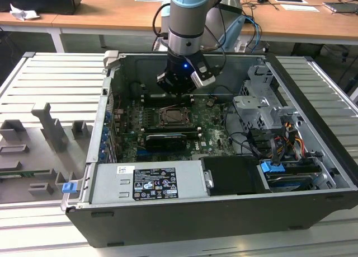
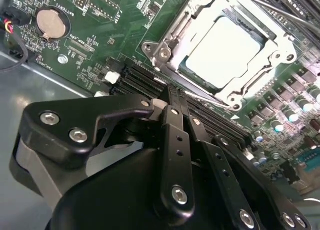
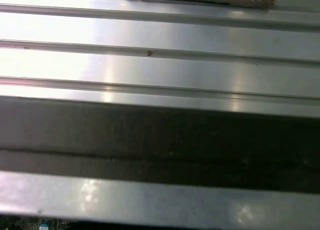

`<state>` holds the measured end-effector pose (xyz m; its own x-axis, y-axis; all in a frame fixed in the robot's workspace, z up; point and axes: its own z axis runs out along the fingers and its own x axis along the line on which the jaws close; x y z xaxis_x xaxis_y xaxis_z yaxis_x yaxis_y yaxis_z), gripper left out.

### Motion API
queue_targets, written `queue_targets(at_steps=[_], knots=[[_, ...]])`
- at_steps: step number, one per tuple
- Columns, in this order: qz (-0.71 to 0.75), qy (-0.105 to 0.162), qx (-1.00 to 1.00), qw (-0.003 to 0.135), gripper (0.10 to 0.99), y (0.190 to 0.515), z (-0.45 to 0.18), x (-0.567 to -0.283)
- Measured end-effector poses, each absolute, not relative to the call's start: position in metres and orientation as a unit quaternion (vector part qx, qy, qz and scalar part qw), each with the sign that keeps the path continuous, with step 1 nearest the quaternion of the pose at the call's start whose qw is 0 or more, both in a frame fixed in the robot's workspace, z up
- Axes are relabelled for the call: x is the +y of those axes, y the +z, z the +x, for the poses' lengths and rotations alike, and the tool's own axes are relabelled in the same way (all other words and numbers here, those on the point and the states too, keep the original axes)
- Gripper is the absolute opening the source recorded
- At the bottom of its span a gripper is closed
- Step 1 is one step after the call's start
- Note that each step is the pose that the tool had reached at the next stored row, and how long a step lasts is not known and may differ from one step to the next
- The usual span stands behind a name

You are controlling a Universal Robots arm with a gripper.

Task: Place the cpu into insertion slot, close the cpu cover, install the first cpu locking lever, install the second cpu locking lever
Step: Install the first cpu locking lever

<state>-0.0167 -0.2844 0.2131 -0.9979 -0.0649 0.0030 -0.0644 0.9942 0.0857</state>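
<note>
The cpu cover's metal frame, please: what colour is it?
Silver-grey metal cpu cover, best seen in the second wrist view.

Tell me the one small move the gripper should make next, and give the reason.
Probably ease toward the lever beside the socket. In the second wrist view the cpu already sits in the insertion slot with the cpu cover closed over it, and the gripper, fingers together and empty, is just short of the socket.
</note>
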Motion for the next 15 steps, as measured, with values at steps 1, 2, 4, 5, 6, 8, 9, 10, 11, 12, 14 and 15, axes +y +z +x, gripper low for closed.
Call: queue_targets(at_steps=[1,2,4,5,6,8,9,10,11,12,14,15], knots=[[0.032,-0.043,-0.999,0.003,0.106,0.2117,-0.0163,-0.2844],[0.032,-0.043,-0.999,0.003,0.106,0.2109,-0.0163,-0.2844],[0.032,-0.042,-0.999,0.003,0.106,0.2094,-0.0162,-0.2844],[0.032,-0.042,-0.999,0.003,0.106,0.209,-0.0162,-0.2843],[0.032,-0.042,-0.999,0.003,0.106,0.2086,-0.0162,-0.2843],[0.032,-0.041,-0.999,0.003,0.106,0.2073,-0.0159,-0.2843],[0.032,-0.041,-0.999,0.003,0.106,0.2068,-0.0158,-0.2843],[0.032,-0.041,-0.999,0.003,0.106,0.2063,-0.0157,-0.2843],[0.032,-0.041,-0.999,0.003,0.106,0.2059,-0.0156,-0.2843],[0.032,-0.04,-0.999,0.003,0.106,0.2054,-0.0156,-0.2843],[0.032,-0.038,-0.999,0.003,0.106,0.2048,-0.0156,-0.2843],[0.032,-0.037,-0.999,0.003,0.106,0.2045,-0.0156,-0.2843]])
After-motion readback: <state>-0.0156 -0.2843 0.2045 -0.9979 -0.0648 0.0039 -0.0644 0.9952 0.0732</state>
